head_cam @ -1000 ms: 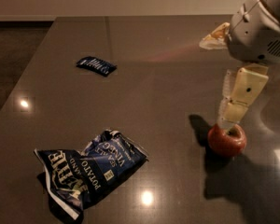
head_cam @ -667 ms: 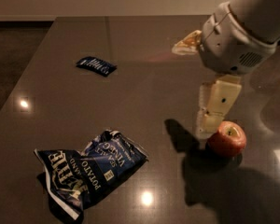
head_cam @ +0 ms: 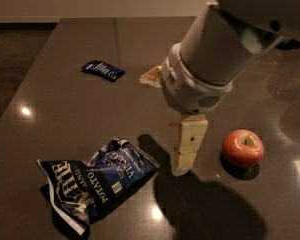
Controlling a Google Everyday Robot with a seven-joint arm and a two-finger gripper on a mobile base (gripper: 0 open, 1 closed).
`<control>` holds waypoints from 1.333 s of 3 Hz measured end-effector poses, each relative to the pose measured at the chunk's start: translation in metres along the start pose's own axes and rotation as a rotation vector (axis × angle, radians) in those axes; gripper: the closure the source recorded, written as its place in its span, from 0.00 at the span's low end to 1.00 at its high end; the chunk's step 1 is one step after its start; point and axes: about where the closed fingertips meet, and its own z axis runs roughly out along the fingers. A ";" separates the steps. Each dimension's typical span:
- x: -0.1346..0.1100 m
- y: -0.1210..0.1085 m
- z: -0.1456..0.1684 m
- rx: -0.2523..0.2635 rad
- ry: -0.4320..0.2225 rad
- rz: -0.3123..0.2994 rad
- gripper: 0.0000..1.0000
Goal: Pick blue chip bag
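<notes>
The blue chip bag (head_cam: 95, 180) lies crumpled on the dark table at the lower left, navy foil with cream lettering and a white edge. My gripper (head_cam: 182, 168) hangs from the large white arm at the centre, well above the table. It is to the right of the bag's right end, a short gap away, and to the left of the red apple (head_cam: 243, 148). It touches neither.
A small flat blue packet with white stripes (head_cam: 103, 69) lies at the back left. The gripper's other tan finger (head_cam: 152, 77) shows at the left of the arm. The table (head_cam: 65, 109) has its left edge running along the frame's left side, with floor beyond.
The arm has swung left, from over the apple towards the blue chip bag. The apple, once right under the gripper, now lies free to its right. The bag has not moved.
</notes>
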 end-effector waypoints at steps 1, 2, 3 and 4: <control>-0.013 0.006 0.030 -0.041 0.026 -0.055 0.00; -0.029 0.017 0.063 -0.096 0.048 -0.111 0.00; -0.037 0.025 0.081 -0.130 0.055 -0.137 0.00; -0.047 0.036 0.097 -0.175 0.078 -0.177 0.04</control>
